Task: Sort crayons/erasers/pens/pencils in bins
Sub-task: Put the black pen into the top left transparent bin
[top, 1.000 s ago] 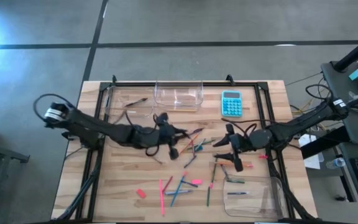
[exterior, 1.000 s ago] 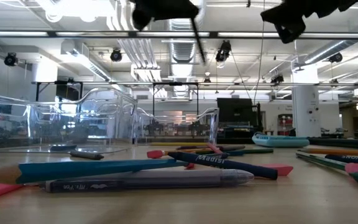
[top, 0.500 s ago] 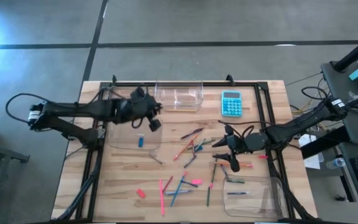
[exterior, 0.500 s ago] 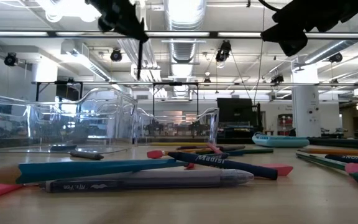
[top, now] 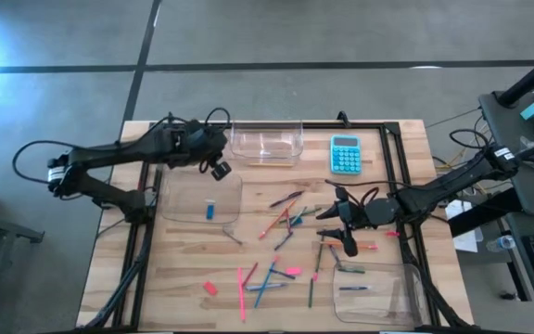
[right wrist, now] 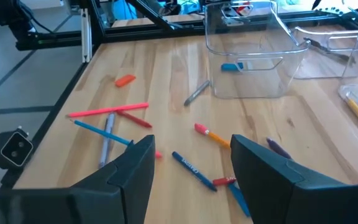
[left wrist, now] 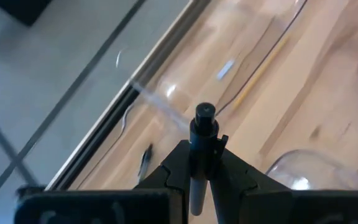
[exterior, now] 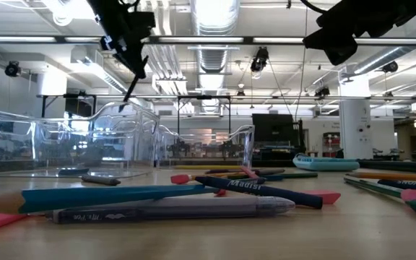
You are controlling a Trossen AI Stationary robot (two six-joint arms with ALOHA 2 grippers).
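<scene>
The left gripper [left wrist: 199, 167] is hovering over the far-left clear plastic bin [top: 185, 147], jaws clamping a dark slim pen [left wrist: 201, 146]; if they let go from this height, the pen may well bounce off the rim onto the pale wooden bench [top: 174, 269]; the right gripper [top: 344, 225] is waiting, jaws spread and empty, above the scattered sticks; a small blue eraser [top: 209, 211] is lying in the left-hand bin; beyond, an open hall with ceiling ducts.
</scene>
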